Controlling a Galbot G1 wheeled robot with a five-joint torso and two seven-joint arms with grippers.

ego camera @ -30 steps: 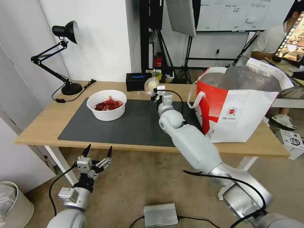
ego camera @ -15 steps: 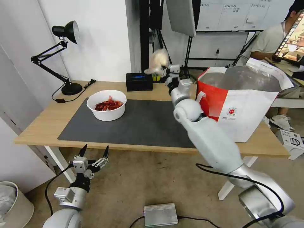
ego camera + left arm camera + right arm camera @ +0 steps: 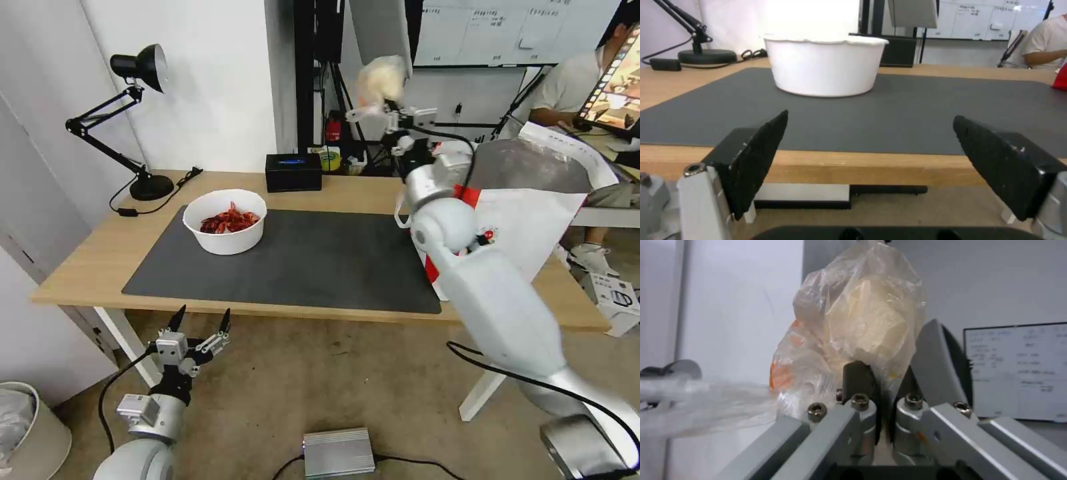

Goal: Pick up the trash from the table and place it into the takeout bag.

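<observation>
- The right gripper [image 3: 389, 115] is pinching the knotted clear plastic bag [image 3: 380, 79], raised seemingly just beside the takeout bag [image 3: 533, 200].
- The left gripper [image 3: 200, 325] is held spread apart in front of the table [image 3: 87, 260].

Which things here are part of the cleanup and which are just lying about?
Job: knotted clear plastic bag in right gripper; white round bowl of red shells; white-and-red takeout bag.
Lying about: black desk lamp; black tissue box.

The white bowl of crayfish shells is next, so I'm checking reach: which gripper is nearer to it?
Left. The left gripper is held open just off the table edge in front of the white bowl; the right gripper is raised high, holding the knotted plastic bag.
</observation>
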